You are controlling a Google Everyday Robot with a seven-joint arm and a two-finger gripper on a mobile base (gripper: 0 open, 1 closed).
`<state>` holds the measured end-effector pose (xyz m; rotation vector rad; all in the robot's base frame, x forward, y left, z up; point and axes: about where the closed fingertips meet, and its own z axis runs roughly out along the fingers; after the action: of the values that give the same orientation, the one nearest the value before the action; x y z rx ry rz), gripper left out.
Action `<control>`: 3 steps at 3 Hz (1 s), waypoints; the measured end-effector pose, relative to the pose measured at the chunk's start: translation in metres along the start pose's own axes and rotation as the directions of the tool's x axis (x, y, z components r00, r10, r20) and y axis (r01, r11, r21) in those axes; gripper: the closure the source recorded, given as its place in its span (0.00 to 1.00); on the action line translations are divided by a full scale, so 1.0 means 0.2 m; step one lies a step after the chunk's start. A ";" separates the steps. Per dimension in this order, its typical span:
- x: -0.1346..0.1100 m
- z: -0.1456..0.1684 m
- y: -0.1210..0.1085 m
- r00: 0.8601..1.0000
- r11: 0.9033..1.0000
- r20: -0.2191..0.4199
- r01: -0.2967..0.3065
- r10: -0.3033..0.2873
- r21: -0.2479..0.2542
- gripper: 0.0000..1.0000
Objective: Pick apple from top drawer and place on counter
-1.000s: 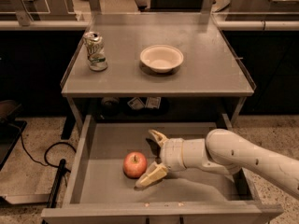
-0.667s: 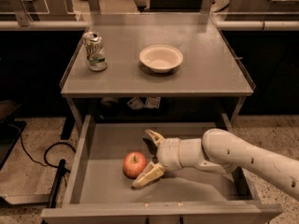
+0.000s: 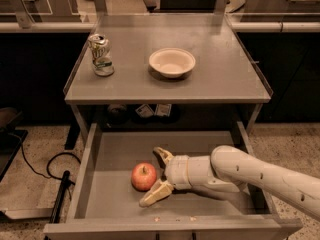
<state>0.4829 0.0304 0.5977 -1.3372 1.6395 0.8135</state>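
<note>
— How far along does the task look?

— Early, by the look of it. The apple [image 3: 144,176] lies on the bare bottom of the top drawer [image 3: 117,151], which is pulled out, and nothing has lifted it. The worktop [image 3: 220,76], above and beyond the apple, carries only a cream bowl [image 3: 171,62] and a dented can [image 3: 101,55], both well apart from the apple.

— So what is left?

— Nearly everything, one would judge: closing on the apple, lifting it clear of the drawer walls, carrying it up and setting it down on a bare part of the worktop.

— And the gripper [image 3: 149,176]?

— It sits low in the drawer, just beside the apple, on the side where the pale arm [image 3: 260,176] reaches in. Its jaws are spread wide, one beyond the apple and one on the near side, so the fruit sits partly in the gap.

— Do they hold it?

— No. The near jaw lies close against the apple's lower edge, though whether it touches cannot be told. The far jaw stands apart from the apple.
</note>
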 end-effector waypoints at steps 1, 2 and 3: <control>0.01 0.00 0.00 1.000 1.000 -0.001 -0.002 0.002 0.000 0.00; -0.06 -0.01 0.01 1.000 1.000 0.008 0.020 -0.021 0.005 0.00; -0.24 -0.03 0.04 0.999 0.999 0.014 0.053 -0.053 -0.012 0.00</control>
<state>0.4779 0.0478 0.6424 -1.3747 1.5844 0.8007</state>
